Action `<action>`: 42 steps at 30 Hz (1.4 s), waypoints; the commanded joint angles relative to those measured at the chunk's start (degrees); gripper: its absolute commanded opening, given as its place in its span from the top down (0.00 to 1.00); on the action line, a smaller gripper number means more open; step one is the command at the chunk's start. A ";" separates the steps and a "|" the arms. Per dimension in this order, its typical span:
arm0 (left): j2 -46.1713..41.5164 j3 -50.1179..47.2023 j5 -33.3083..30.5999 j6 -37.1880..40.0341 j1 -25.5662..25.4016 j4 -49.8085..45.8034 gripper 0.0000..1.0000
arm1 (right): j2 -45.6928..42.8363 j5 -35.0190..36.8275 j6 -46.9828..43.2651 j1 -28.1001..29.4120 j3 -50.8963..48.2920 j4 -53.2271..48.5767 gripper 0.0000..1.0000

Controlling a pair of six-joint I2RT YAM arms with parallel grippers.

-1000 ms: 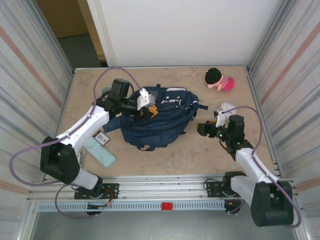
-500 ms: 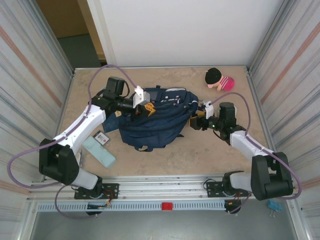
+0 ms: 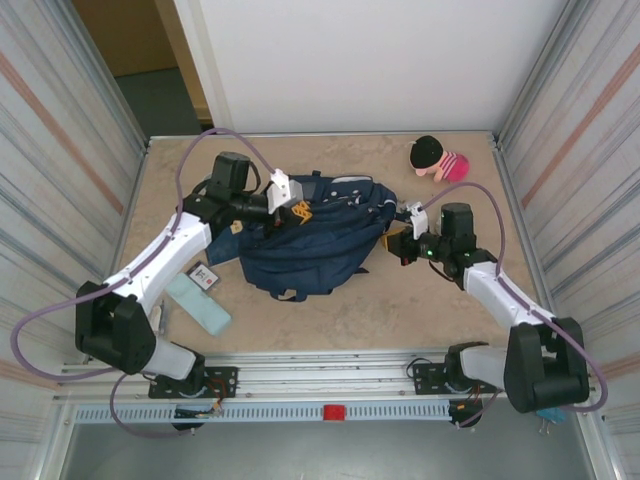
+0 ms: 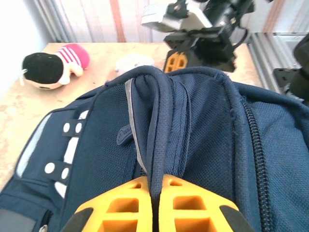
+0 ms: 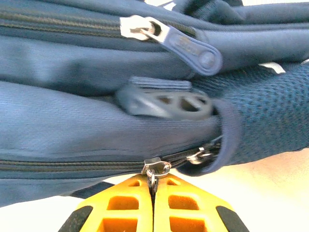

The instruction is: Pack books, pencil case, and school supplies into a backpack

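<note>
**Right gripper clamps onto the zip: the bag can now be opened**

From above, we see the backpack (image 3: 320, 235) lying flat in the middle of the table. The right gripper (image 3: 400, 240), which a second ago hung wide open and apart from the backpack, now presses against its right edge with the jaws closed. The left gripper (image 3: 297, 212) sits on the backpack's top left part, much where it was. The pencil case (image 3: 197, 302) lies outside the backpack, off its near left corner, so we judge that packing has not begun.

In the left wrist view, the left gripper (image 4: 153, 191) is clenched on a fold of the backpack's fabric, which runs straight down between the yellow fingers. Beyond the backpack's far edge lies a plush toy (image 4: 50, 65).

In the right wrist view, the right gripper (image 5: 153, 191) pinches the small metal zipper pull (image 5: 154, 169) at the end of the backpack's lower zip line. With one hand anchoring the backpack and the other on the slider, we judge the next step to be drawing the zip open.
</note>
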 commanded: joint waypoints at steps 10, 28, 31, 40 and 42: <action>1.50 -1.69 -35.76 -9.47 -11.40 17.97 1.00 | -9.15 -5.90 11.61 3.48 5.93 -15.05 1.00; 6.33 -2.50 -20.47 -8.53 -13.63 25.23 1.00 | -14.67 -6.02 46.93 -0.17 12.00 -31.14 0.13; 5.84 -2.81 -15.22 -8.29 -11.93 25.34 1.00 | -10.54 -8.62 51.35 -2.05 12.97 -31.98 0.09; 6.11 -3.59 -7.10 -8.94 -10.28 25.90 1.00 | -2.02 -5.44 65.65 2.56 9.85 -12.79 0.11; 6.09 -3.85 -6.60 -9.43 -10.32 26.41 1.00 | -0.15 -4.43 67.96 3.38 9.58 -10.13 0.13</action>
